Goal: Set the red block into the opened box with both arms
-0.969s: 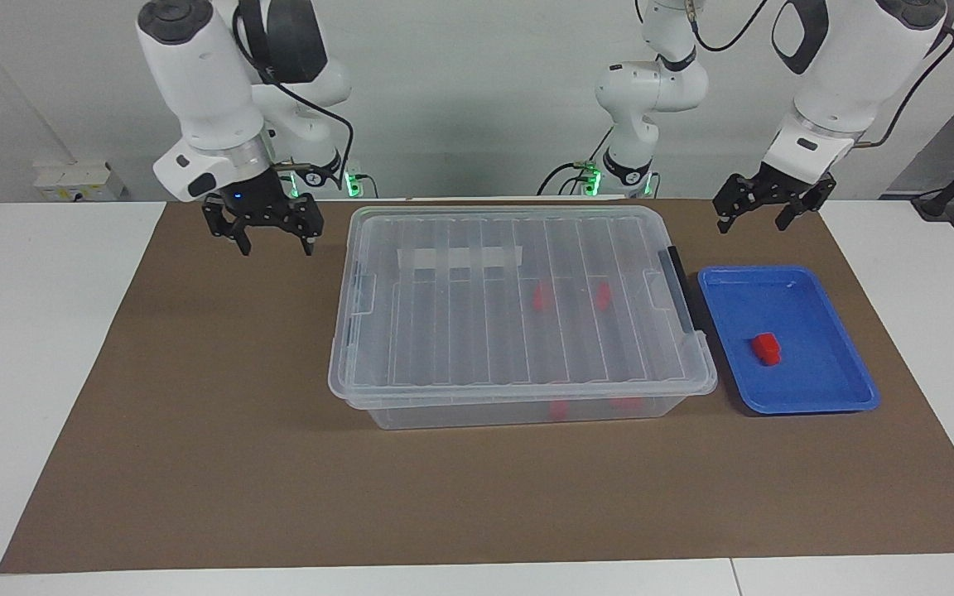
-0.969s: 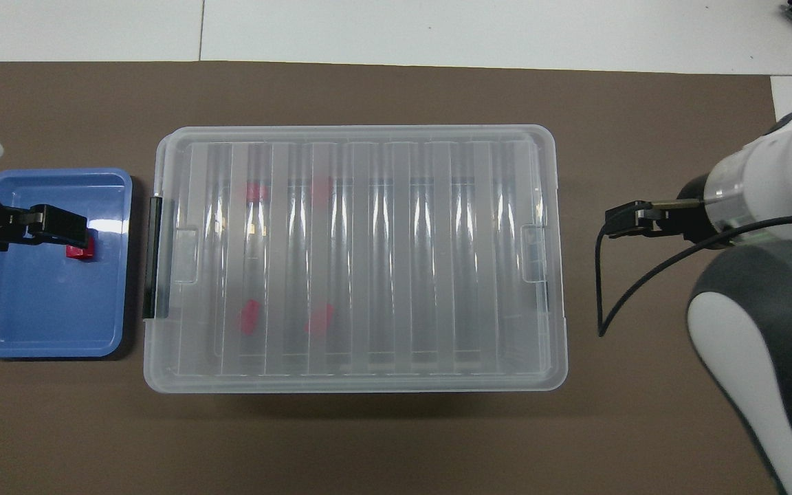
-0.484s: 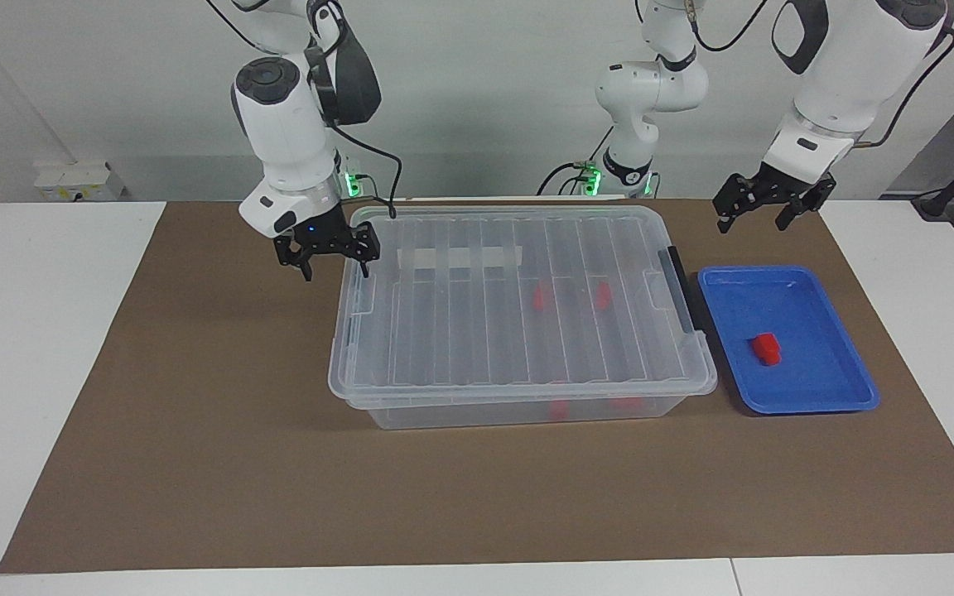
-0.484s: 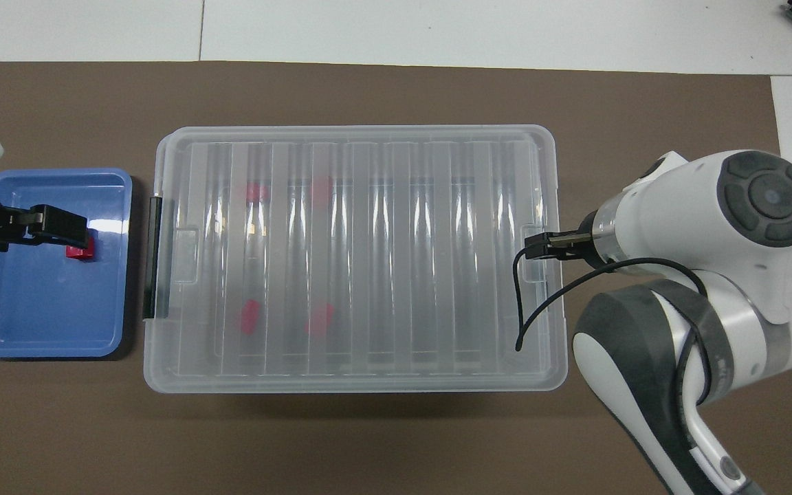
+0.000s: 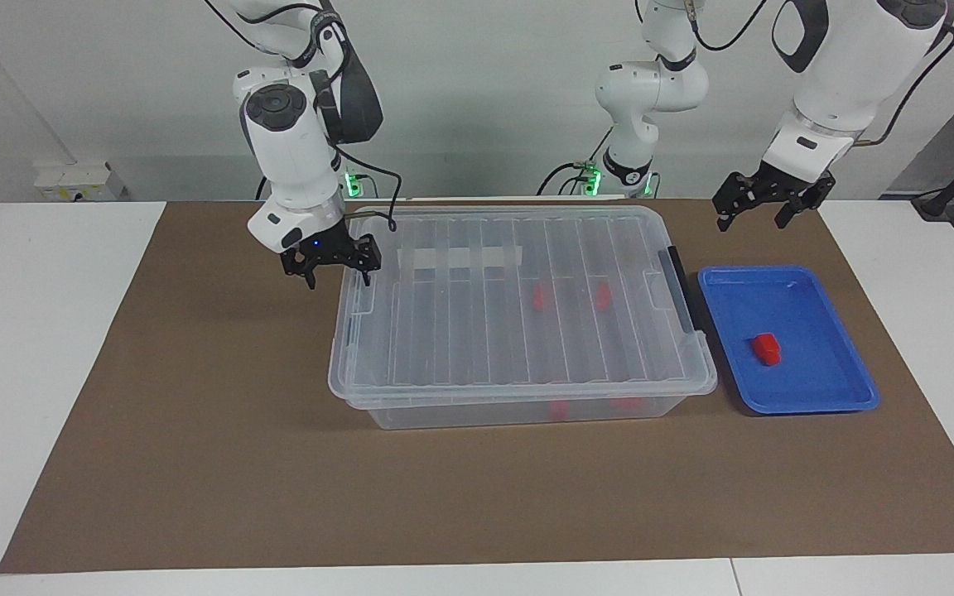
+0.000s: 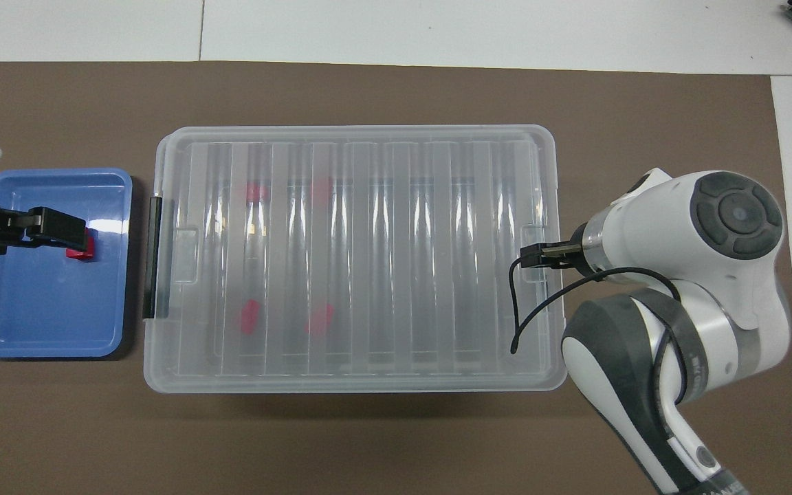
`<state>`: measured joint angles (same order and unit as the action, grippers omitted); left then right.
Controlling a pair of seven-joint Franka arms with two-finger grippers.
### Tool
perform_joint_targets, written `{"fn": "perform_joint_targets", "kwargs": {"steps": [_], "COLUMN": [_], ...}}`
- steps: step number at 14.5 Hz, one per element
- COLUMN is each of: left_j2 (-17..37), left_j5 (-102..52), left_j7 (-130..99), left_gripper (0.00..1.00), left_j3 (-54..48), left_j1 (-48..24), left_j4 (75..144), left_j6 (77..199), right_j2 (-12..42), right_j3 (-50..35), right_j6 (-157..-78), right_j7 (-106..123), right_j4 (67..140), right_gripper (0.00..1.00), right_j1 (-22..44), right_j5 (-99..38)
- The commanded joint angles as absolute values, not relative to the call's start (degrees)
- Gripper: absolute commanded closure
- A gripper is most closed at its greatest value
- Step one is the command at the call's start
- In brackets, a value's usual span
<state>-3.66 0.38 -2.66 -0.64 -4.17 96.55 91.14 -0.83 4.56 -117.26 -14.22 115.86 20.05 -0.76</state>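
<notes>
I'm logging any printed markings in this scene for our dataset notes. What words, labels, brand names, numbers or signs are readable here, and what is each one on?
None can be read.
The box has a white strip on its lid: it looks blank.
The blue tray and the red block in it show no text.
The arms show no legible markings.

Ribbed lid (image 5: 518, 298) covers the box (image 5: 518, 406) completely, no way in from above. Blue tray (image 5: 787, 339), at the box's 3 o'clock in the facing view, is open-topped; red block (image 5: 767, 348) reachable from above.
</notes>
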Motion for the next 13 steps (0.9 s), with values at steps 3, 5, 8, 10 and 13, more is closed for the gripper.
{"fn": "perform_joint_targets", "kwargs": {"steps": [3, 5, 8, 10, 13], "left_j2": [-6.6, -7.5, -7.9, -7.0, -6.2], "left_j5": [-0.1, -0.1, 0.3, 0.6, 0.6], "left_j7": [10.5, 11.5, 11.3, 11.2, 8.4], "left_gripper": [0.00, 0.00, 0.00, 0.00, 0.00], "left_j3": [-0.1, -0.1, 0.1, -0.1, -0.1], "left_j1": [1.4, 4.0, 4.8, 6.4, 9.3], "left_j4": [103.3, 106.3, 110.9, 111.9, 117.1], "left_j6": [98.7, 102.6, 107.9, 109.2, 116.7], "right_j2": [-1.0, -0.9, -0.8, -0.5, -0.4], "right_j3": [4.7, 4.7, 4.7, 4.7, 4.8], "right_j6": [-119.3, -119.4, -119.6, -119.6, -119.6], "right_j7": [-12.7, -12.8, -12.7, -12.7, -11.9], "right_j4": [117.2, 117.2, 117.2, 117.1, 116.9], "right_gripper": [0.00, 0.00, 0.00, 0.00, 0.00], "right_j1": [18.3, 18.2, 17.2, 16.4, 15.6], "right_j5": [-0.6, -0.4, 1.3, 1.6, 3.3]}}
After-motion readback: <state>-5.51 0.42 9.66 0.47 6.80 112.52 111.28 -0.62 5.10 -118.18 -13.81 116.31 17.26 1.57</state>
